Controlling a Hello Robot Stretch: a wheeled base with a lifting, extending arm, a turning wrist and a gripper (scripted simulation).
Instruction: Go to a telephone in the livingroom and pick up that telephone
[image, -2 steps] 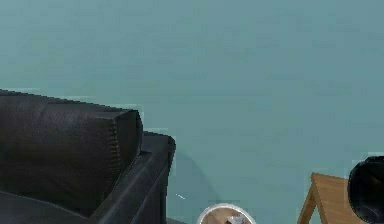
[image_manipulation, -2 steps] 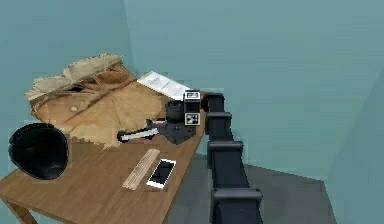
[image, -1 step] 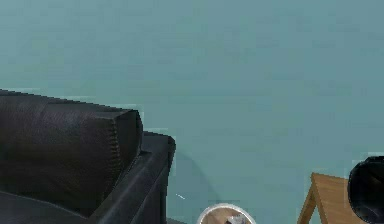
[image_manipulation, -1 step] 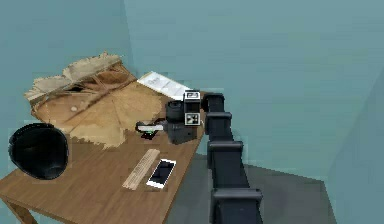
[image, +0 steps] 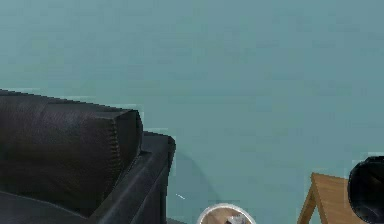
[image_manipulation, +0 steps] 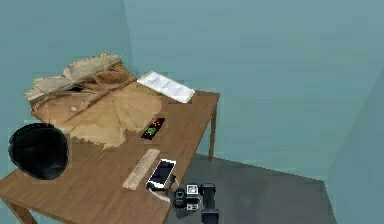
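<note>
Lining up end effector (image_manipulation: 180, 196) near the telephone (image_manipulation: 162, 172) on the worktop (image_manipulation: 95, 175) (holding anything? cannot tell); needing careful final reach.

Dark pincer (image_manipulation: 180, 195), black-marked white squares (image_manipulation: 209, 213)

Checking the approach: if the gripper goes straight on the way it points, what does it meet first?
Most likely the flat white telephone lying at the brown wooden table's near edge, just ahead of the gripper. Height is unclear, so it could pass above it.
</note>
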